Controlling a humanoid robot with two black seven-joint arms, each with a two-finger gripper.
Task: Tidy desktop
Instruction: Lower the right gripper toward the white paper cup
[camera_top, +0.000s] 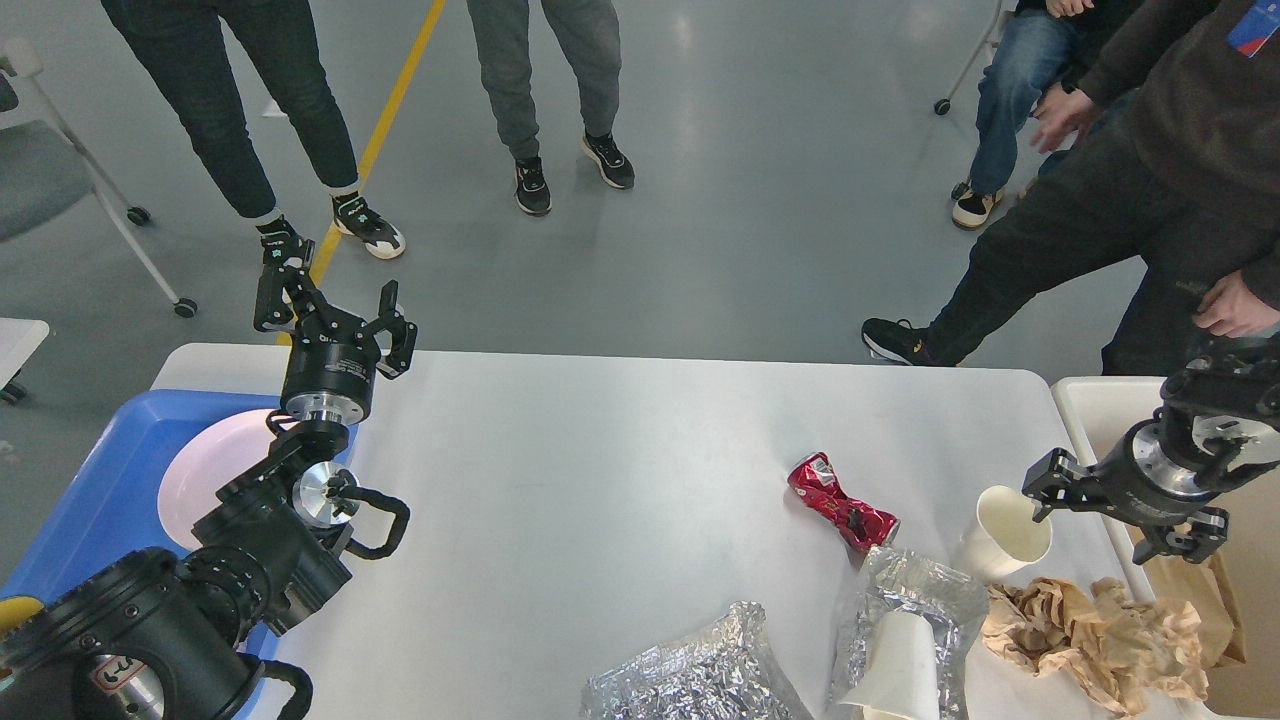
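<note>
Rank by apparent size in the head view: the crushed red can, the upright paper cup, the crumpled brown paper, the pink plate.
1. crumpled brown paper
2. pink plate, partly hidden by my left arm, so unsure against the paper
3. upright paper cup and crushed red can: look alike, unranked
</note>
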